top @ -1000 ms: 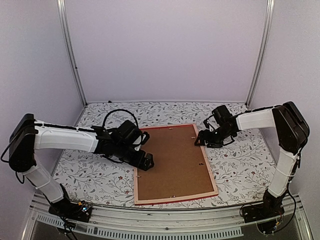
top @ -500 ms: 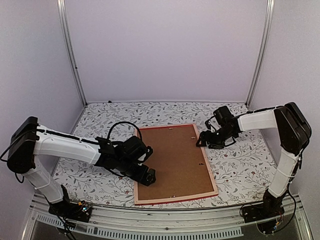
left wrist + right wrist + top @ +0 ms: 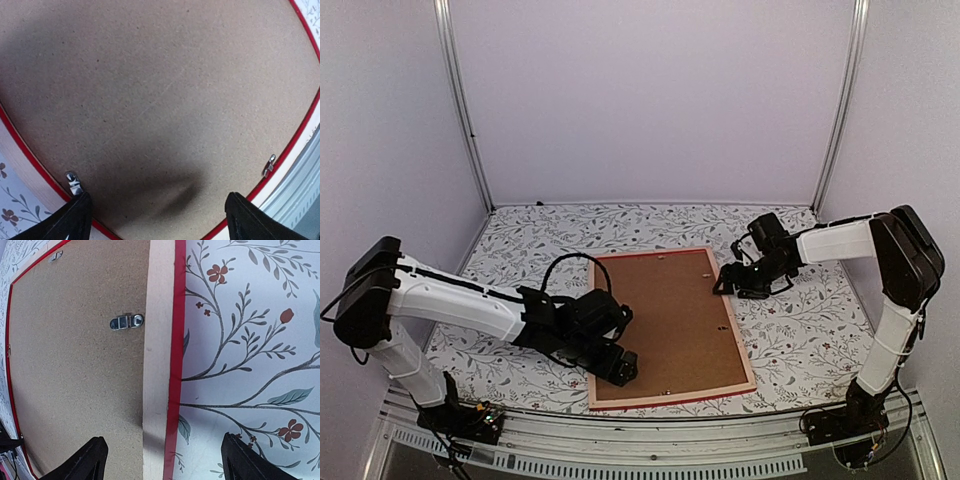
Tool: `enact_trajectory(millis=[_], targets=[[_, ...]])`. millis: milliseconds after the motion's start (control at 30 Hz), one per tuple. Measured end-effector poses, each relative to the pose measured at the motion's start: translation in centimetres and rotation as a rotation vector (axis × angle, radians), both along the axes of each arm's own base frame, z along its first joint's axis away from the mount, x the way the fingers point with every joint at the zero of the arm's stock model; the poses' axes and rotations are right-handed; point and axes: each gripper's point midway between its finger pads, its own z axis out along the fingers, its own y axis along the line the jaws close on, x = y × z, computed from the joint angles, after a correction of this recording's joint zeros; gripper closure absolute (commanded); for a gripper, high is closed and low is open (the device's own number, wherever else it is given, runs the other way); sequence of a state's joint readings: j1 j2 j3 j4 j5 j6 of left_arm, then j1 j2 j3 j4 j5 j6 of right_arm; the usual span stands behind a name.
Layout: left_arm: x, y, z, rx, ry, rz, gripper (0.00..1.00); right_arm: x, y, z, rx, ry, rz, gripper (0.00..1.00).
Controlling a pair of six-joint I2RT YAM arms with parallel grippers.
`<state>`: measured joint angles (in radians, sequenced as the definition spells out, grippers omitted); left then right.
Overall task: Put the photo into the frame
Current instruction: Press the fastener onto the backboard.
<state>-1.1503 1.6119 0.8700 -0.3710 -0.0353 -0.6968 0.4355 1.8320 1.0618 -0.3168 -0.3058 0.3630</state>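
Note:
The frame lies face down on the table, pale wood back up with a thin red rim showing. A plain brown backing board fills it, with small metal clips along its edges. The photo is hidden. My left gripper hovers open over the frame's near left corner; its view shows the backing board and the gripper with nothing between its fingers. My right gripper stands open straddling the frame's right rail near the far corner, the gripper holding nothing.
A flower-patterned cloth covers the table. White walls with metal posts close the back and sides. A metal rail runs along the near edge by the arm bases.
My left gripper has moved along the frame's left edge toward the near left corner. The right gripper has barely shifted. The frame has not moved.

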Motion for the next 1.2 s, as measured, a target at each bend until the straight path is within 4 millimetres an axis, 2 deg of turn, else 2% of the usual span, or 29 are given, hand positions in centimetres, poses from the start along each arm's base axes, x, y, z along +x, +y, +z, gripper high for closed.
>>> enact_trajectory(millis=[167,300,600,700,1000,1100,1200], targets=[[-0.8,-0.2,-0.2,0.005,0.01,-0.01,0.05,-0.1,0.0,0.0,0.004,-0.004,-0.003,0.18],[-0.7,0.0,0.1,0.025,0.002,-0.005,0.04,-0.2,-0.1,0.1,0.003,-0.005,-0.004,0.18],[2.0,0.5,2.2,0.084,-0.102,0.036,0.02,0.2,-0.6,0.7,-0.001,-0.024,-0.017,0.18],[3.5,1.0,2.7,0.086,-0.126,0.06,0.02,0.3,-0.7,0.8,-0.007,-0.026,-0.015,0.18],[11.2,4.6,3.7,0.135,-0.195,0.198,0.04,1.6,-0.2,2.3,-0.005,-0.071,0.001,0.18],[13.5,5.1,3.6,0.164,-0.218,0.215,0.05,1.6,-0.2,2.4,-0.006,-0.075,0.006,0.18],[15.4,5.9,2.6,0.205,-0.221,0.223,0.06,1.6,-0.2,2.3,-0.008,-0.076,0.01,0.18]])
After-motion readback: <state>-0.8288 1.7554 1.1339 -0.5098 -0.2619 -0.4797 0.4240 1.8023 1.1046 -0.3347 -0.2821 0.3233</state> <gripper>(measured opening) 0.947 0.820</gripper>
